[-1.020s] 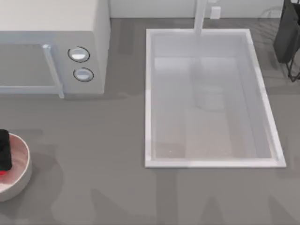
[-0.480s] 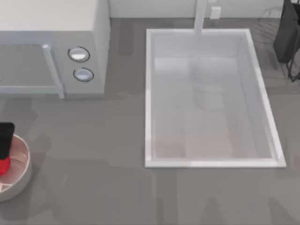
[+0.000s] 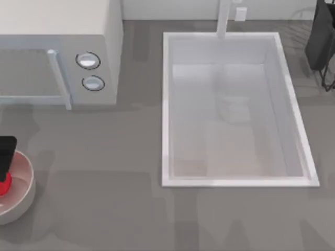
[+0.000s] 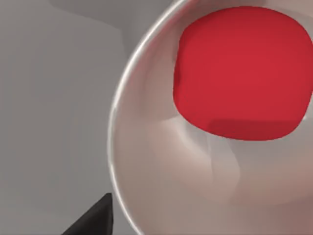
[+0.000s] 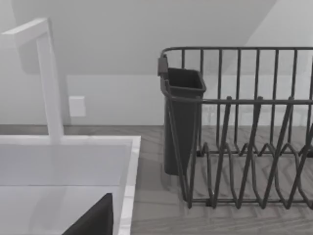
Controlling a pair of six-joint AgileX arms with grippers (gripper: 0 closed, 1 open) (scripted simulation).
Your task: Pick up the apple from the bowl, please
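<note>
Red and smooth, the small roundish apple [image 3: 4, 183] sat inside the shallow, round, pale pinkish-white bowl [image 3: 23, 180] at the far left edge of the table, near the bowl's middle. The left gripper [image 3: 6, 154] hung just above it, a dark block overlapping the bowl's rim from the top view. From the left wrist camera the apple [image 4: 243, 72] loomed large in the glossy bowl [image 4: 161, 161], with one dark fingertip [image 4: 93, 220] poking in at the frame's edge, outside the rim. Whether that claw was spread or pinched I could not tell.

To my eye the grasp was about to be made, and the thing to get right was centring: the apple looked offset from the gripper's line, so a small sideways correction before descending seemed wise. A finger landing on the rim could tip the bowl.

The right arm sat parked near the dark wire dish rack [image 5: 244, 147] beside the white sink [image 3: 233, 110].
</note>
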